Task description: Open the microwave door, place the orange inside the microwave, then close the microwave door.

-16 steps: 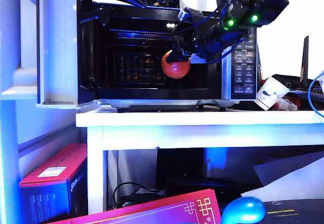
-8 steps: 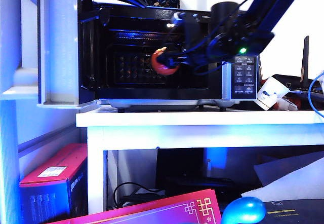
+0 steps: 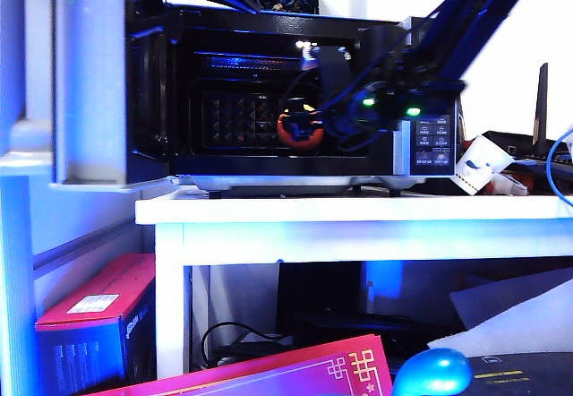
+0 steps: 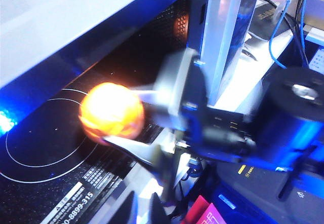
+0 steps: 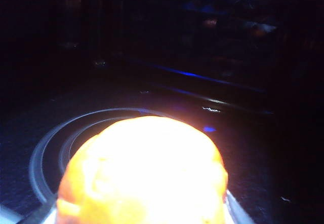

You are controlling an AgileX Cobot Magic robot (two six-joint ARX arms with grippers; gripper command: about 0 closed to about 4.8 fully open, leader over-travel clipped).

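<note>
The black microwave (image 3: 431, 136) stands on a white table with its door (image 3: 89, 73) swung wide open to the left. My right gripper (image 3: 302, 129) reaches into the cavity, shut on the orange (image 3: 300, 133), which hangs low over the cavity floor; whether it touches I cannot tell. From the left wrist I see the right gripper (image 4: 119, 120) clamping the orange (image 4: 111, 110) above the turntable (image 4: 40, 148). The orange (image 5: 144, 173) fills the right gripper (image 5: 144, 211) in its own view. My left gripper (image 4: 141, 210) sits by the top front of the microwave opening, tips close together, holding nothing.
The white table (image 3: 358, 210) carries a paper cup (image 3: 474, 165) and cables (image 3: 560, 163) right of the microwave. Below it lie a red box (image 3: 89, 315), a pink box (image 3: 295, 374) and a glossy blue rounded object (image 3: 431, 371).
My right gripper has carried the orange lower and deeper into the cavity, its wrist tipping down. The door panel stands slightly further left. The left arm has kept still.
</note>
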